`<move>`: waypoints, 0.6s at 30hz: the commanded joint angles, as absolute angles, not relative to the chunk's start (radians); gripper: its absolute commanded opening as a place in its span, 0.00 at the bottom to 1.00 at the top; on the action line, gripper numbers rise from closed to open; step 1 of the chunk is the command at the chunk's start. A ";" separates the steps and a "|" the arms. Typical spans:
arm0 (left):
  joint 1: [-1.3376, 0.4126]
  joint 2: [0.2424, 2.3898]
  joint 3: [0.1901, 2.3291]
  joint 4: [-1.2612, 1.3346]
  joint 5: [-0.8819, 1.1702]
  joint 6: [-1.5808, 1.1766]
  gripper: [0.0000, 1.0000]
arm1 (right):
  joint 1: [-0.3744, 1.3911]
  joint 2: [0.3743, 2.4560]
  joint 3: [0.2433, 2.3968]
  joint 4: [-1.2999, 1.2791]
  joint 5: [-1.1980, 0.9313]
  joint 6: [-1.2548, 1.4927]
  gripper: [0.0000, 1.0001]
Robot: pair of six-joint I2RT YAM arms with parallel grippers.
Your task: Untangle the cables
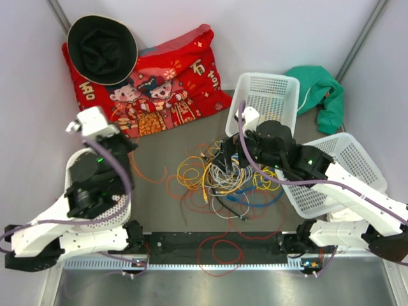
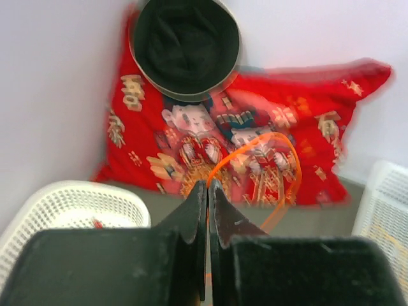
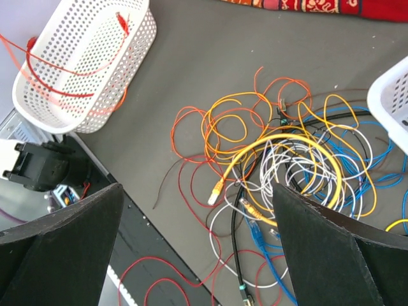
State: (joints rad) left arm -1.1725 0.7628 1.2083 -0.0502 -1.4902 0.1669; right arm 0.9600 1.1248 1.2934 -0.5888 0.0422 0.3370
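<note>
The cables [image 1: 223,175] lie in a tangled pile of yellow, orange, red, white, blue and black loops at mid-table. My right gripper [image 1: 237,145] hovers over the back of the pile, near its middle. In the right wrist view it is open [image 3: 197,191], its fingers wide apart above the cables [image 3: 287,159], with a yellow plug end [image 3: 218,190] and a blue plug [image 3: 255,229] below. My left gripper [image 1: 89,122] is raised at the far left. In the left wrist view it [image 2: 208,185] is shut on a thin orange cable [image 2: 290,159] that loops out in front of the tips.
A white basket [image 1: 108,210] sits under the left arm and holds a red cable [image 3: 64,76]. Two more white baskets [image 1: 268,95] [image 1: 357,159] stand right. Red cushion [image 1: 172,83], black hat [image 1: 102,48] and green cloth [image 1: 322,89] lie at the back. A red cable [image 1: 220,252] crosses the front rail.
</note>
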 commanded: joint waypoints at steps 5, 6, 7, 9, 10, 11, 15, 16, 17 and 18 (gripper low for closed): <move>-0.517 1.181 1.572 -0.643 -0.733 -0.327 0.00 | 0.962 1.065 1.276 -0.566 0.109 0.311 0.99; -0.461 1.199 1.575 -0.641 -0.718 -0.351 0.00 | 0.962 1.054 1.273 -0.571 0.130 0.305 0.99; -0.439 1.218 1.581 -0.655 -0.710 -0.362 0.00 | 0.960 1.048 1.269 -0.577 0.139 0.296 0.99; -0.361 1.255 1.592 -0.682 -0.707 -0.408 0.00 | 0.960 1.036 1.266 -0.591 0.164 0.278 0.99; -0.335 1.259 1.598 -0.716 -0.718 -0.425 0.00 | 0.959 1.032 1.261 -0.591 0.170 0.273 0.99; -0.286 1.252 1.597 -0.729 -0.732 -0.458 0.00 | 0.959 1.031 1.256 -0.589 0.176 0.268 0.99; -0.209 1.175 1.560 -0.752 -0.828 -0.506 0.00 | 0.960 1.045 1.233 -0.563 0.173 0.256 0.99; -0.201 1.145 1.563 -0.774 -0.850 -0.517 0.00 | 0.960 1.051 1.230 -0.560 0.167 0.256 0.99; -0.199 1.134 1.572 -0.787 -0.868 -0.523 0.00 | 0.959 1.060 1.232 -0.560 0.157 0.255 0.99; -0.198 1.125 1.594 -0.799 -0.902 -0.526 0.00 | 0.959 1.077 1.235 -0.560 0.150 0.255 0.99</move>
State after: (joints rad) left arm -0.2119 1.2381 1.5417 -0.7479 -0.8055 -0.4484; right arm 0.9600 1.0447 1.2377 -0.5915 0.1555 0.2790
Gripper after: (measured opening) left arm 0.011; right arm 0.987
